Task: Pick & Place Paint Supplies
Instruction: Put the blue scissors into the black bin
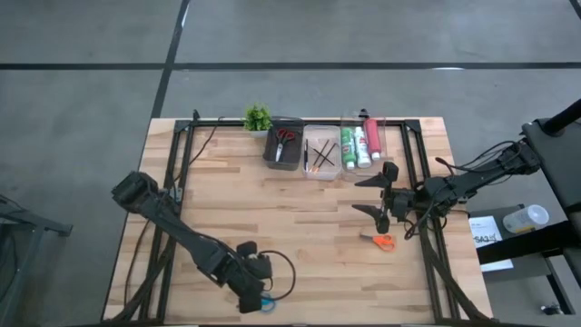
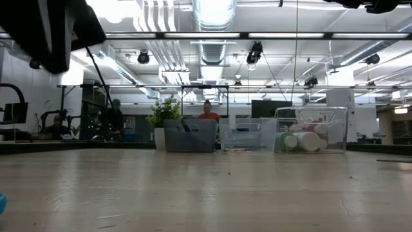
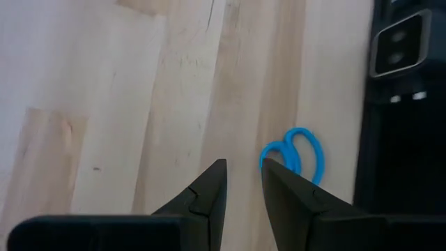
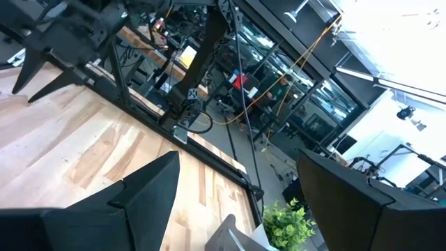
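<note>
Some lettering can be read: the white printed sheet lying right of the pale wooden surface carries large dark characters, about "SA2".

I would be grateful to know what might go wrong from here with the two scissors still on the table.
1. The left gripper stands open above the blue scissors, which lie to one side of its fingertips at the table's near edge; closing now may miss them.
2. The open right gripper is beside the orange scissors, not over them.
</note>
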Robot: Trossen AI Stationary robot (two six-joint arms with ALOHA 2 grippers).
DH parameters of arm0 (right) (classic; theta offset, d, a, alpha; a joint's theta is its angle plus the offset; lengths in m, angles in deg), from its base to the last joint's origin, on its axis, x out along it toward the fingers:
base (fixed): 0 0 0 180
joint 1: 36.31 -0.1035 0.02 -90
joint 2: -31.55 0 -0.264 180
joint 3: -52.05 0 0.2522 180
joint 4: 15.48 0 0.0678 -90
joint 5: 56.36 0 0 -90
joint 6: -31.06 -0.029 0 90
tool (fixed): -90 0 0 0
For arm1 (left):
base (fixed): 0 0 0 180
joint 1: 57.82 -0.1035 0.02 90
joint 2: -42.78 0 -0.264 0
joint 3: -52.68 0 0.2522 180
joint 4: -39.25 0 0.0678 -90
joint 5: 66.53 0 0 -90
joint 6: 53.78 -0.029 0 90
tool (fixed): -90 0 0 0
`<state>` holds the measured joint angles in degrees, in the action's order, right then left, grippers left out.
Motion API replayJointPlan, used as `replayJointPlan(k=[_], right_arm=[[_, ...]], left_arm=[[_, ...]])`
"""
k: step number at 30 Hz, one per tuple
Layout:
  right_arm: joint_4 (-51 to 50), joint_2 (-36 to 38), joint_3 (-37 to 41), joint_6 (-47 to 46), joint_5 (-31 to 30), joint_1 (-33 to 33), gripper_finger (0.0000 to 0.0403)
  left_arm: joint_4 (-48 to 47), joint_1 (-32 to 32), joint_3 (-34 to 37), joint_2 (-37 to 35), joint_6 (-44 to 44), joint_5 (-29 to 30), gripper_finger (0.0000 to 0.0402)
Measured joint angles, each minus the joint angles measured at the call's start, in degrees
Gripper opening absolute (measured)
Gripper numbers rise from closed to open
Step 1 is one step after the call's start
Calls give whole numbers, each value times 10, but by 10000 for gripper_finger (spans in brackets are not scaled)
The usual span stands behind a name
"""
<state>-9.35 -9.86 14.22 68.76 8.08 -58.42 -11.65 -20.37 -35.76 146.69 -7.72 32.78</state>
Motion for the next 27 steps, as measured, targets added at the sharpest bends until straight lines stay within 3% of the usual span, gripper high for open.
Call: replayJointPlan(k=[11, 18, 27], right_arm=[[0, 0, 0, 0, 0, 0, 288], [0, 0, 0, 0, 0, 0, 288], [0, 0, 0, 0, 0, 0, 288]], left_arm=[[67, -1, 0, 50, 7, -40, 101], [94, -2, 0, 73, 39, -106, 101], [105, -2, 1, 94, 50, -111, 101]])
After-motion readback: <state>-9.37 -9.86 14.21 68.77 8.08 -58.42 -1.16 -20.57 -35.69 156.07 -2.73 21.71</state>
